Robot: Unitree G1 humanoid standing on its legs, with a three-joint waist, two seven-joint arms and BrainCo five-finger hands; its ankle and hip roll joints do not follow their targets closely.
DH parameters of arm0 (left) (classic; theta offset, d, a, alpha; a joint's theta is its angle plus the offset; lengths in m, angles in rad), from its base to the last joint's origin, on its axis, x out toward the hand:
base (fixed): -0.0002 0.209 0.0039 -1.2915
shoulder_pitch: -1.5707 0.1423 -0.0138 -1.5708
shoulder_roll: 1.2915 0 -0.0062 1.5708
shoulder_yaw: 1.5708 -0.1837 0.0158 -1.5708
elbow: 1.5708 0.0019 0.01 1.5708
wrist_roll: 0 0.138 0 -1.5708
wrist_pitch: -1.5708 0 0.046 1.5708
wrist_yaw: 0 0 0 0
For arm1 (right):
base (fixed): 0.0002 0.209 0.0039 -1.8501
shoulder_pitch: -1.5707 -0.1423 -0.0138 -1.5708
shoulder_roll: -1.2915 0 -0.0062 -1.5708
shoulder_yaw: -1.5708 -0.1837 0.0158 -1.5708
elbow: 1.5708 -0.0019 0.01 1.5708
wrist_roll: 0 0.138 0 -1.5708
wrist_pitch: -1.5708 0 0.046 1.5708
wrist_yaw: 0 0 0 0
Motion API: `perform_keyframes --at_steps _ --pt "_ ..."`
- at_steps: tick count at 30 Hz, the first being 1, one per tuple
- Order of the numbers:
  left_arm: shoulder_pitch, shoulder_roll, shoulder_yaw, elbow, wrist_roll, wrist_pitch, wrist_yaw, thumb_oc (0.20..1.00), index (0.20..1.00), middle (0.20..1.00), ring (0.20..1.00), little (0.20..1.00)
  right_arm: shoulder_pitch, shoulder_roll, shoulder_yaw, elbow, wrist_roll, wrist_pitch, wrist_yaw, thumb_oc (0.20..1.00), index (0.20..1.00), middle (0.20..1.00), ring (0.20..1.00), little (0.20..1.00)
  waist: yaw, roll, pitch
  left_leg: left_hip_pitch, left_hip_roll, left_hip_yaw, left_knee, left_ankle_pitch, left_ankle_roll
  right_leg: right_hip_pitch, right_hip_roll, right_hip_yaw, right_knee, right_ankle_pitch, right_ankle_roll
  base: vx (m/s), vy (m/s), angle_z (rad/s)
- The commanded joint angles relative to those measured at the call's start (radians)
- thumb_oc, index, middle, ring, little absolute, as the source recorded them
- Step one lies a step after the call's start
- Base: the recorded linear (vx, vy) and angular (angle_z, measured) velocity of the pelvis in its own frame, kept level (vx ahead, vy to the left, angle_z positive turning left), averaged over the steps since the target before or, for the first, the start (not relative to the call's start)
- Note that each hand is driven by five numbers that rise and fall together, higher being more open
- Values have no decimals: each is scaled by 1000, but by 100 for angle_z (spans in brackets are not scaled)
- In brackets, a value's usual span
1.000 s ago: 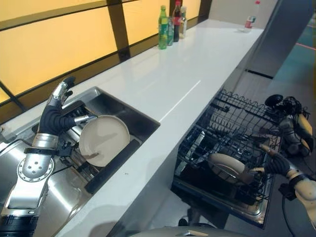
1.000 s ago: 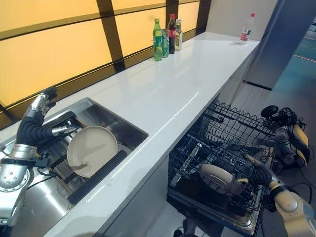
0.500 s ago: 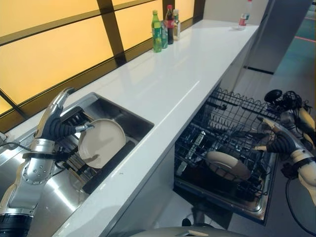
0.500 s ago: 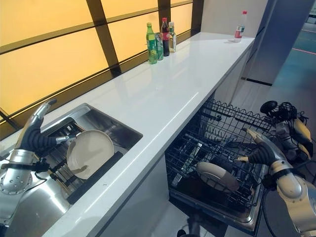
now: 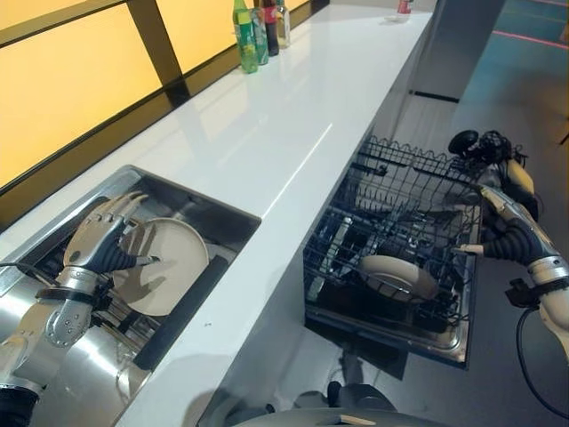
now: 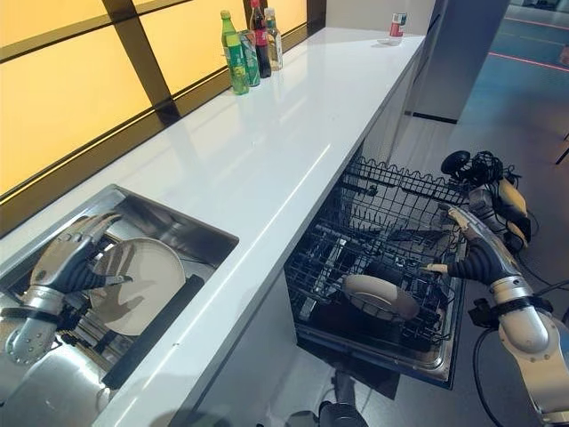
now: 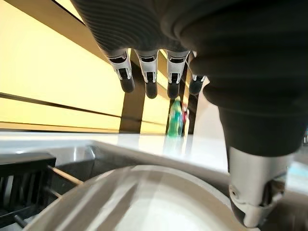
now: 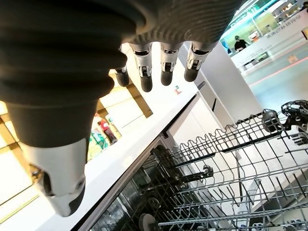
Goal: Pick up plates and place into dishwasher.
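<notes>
The left hand (image 5: 105,242) hangs over the sink (image 5: 218,212) with its fingers (image 7: 150,79) straight and spread and its thumb apart, gripping nothing. A cream plate (image 5: 163,265) leans in the sink just under the fingertips, its rim rising toward the thumb, so the hand looks set to close on the upper edge. It leans against a dark slatted rack (image 6: 147,331) (which keeps its edge reachable).

The right hand (image 6: 472,253) is beside the pulled-out dishwasher rack (image 5: 404,227), fingers (image 8: 165,65) extended and relaxed, empty. A second plate (image 6: 380,296) lies in the lower basket, below and apart from those fingertips, tilted among the wire prongs that hold it. I judge one plate is loaded and the sink plate is next.

Bottles (image 6: 246,49) stand far along the white counter (image 6: 293,133), well away from both hands.
</notes>
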Motion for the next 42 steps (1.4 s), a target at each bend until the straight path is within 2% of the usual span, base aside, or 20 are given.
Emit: perform_keyframes --at_steps 1,6,13,32,42 --pt "-23 100 -3 32 85 14 98 1000 1000 1000 1000 1000 -2 -97 -38 -31 67 -61 -9 1000 1000 1000 1000 1000 -18 -15 -68 -87 -47 -26 -18 71 6 69 -20 -8 -90 14 63 191 163 4" --pt "-14 123 -25 56 149 32 147 1000 1000 1000 1000 1000 7 -110 -34 -27 83 -63 6 1000 1000 1000 1000 1000 -26 -16 -61 -82 -60 -14 -13 55 20 46 -34 -5 -71 20 81 137 91 1" --pt "12 138 -40 80 260 91 221 1000 1000 1000 1000 1000 39 -126 -44 -17 102 -73 33 1000 1000 1000 1000 1000 -35 -19 -37 -83 -81 -1 11 32 41 16 -46 10 -33 22 109 145 62 -5" --pt "50 120 -22 100 304 117 285 1000 1000 1000 1000 1000 136 -121 -59 -19 117 -78 58 1000 1000 1000 1000 1000 -26 -50 32 -154 -111 15 130 17 67 -63 -64 25 63 51 147 103 15 -4" --pt "21 128 37 149 310 198 391 1000 1000 1000 1000 1000 136 -75 -9 -17 101 -73 22 1000 1000 1000 1000 1000 1 -85 64 -224 -113 46 214 -3 82 -103 -79 29 82 81 169 49 -36 -7"
